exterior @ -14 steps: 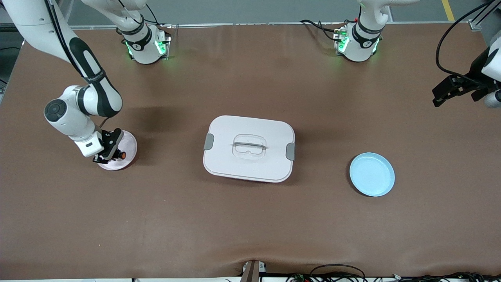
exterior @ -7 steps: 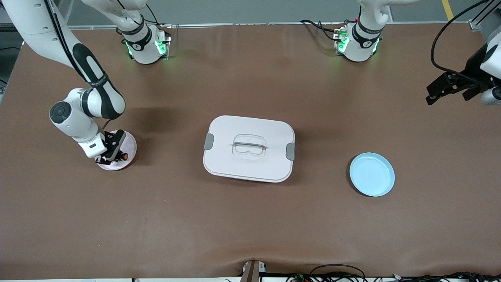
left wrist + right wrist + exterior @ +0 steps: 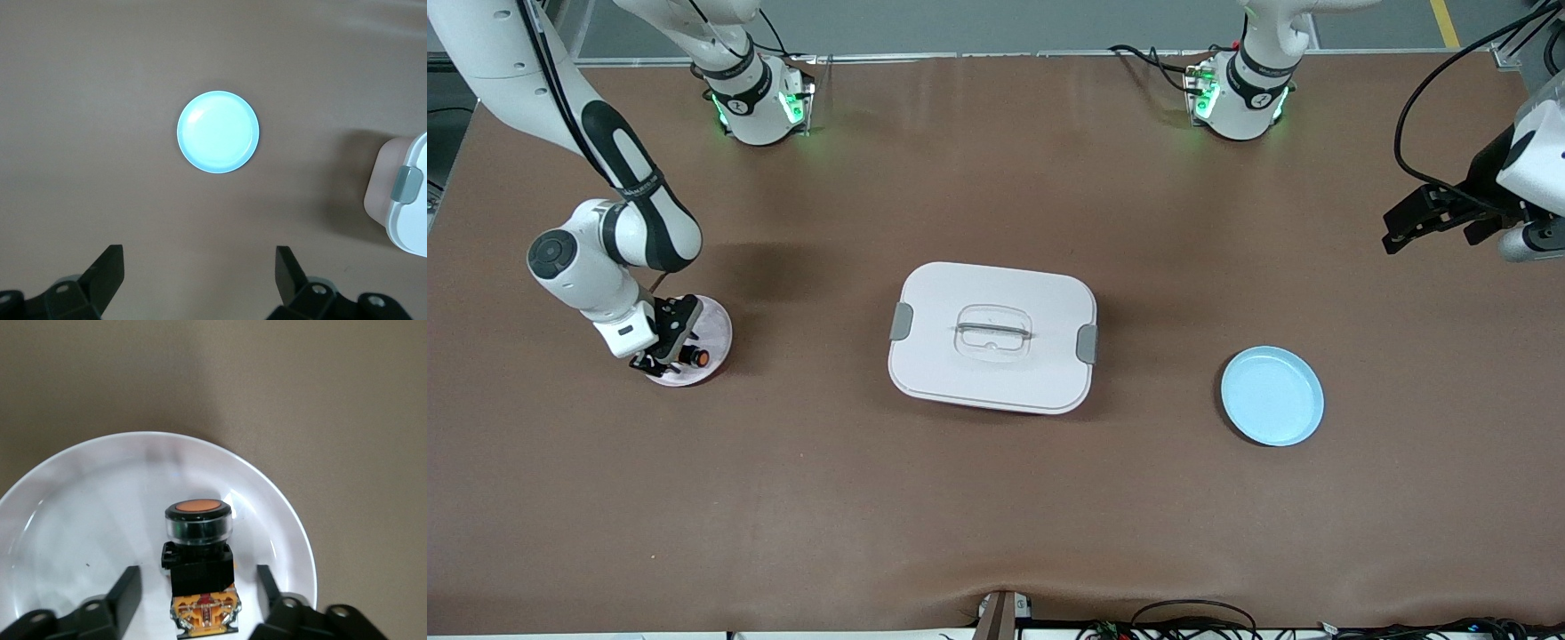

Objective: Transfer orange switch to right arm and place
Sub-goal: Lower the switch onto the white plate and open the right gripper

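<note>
Right gripper (image 3: 199, 587) has released; orange switch (image 3: 199, 570) lies between spread jaws.

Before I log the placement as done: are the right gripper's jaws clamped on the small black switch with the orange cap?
No: the right gripper's jaws stand open, clear of both sides of the orange-capped switch lying on the white plate.

I looked for writing and found almost none I could read. The black band on the right arm (image 3: 633, 182) carried a small line of white lettering, too tiny for me to make out. The two bases showed only green lights. The switch, plates and box bore no legible marks.
</note>
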Tool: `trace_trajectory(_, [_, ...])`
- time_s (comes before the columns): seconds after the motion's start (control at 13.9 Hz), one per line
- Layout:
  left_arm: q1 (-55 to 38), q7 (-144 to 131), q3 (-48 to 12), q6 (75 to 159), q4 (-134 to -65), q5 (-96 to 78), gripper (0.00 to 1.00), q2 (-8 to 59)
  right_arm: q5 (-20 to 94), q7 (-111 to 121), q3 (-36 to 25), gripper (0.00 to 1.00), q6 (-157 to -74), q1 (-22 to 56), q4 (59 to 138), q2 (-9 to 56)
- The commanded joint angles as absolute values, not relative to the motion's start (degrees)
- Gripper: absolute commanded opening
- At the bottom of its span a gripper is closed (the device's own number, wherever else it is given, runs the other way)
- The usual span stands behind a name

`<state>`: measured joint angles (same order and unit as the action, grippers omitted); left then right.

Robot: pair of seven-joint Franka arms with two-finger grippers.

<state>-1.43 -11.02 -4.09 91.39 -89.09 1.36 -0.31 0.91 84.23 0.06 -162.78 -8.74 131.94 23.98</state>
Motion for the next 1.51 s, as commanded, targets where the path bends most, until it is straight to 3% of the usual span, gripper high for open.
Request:
trace_trajectory(0.0, [-1.14,-9.84,-4.83,91.49,-89.38,1.05,1.00,-1.41,0.00,83.16,1.14,1.00,-162.95,-9.76,131.66,23.64])
trace_trajectory(0.29, [-1.14,-9.58,-4.83,91.32,-89.56,1.14,1.00,-1.49,0.00,78.06,1.49,1.00,-155.51,-8.62,129.38,21.98])
trace_trajectory(0.79, [-0.79,-3.34,-4.75,89.03,-89.74,1.32,1.00,-2.64,-0.09,68.66,1.49,1.00,-129.42,-5.80,117.70,17.41])
trace_trajectory(1.44, [-0.79,-2.37,-4.57,88.68,-89.21,1.32,1.00,-2.55,-0.35,38.36,1.49,1.00,-108.04,-2.38,112.07,7.22])
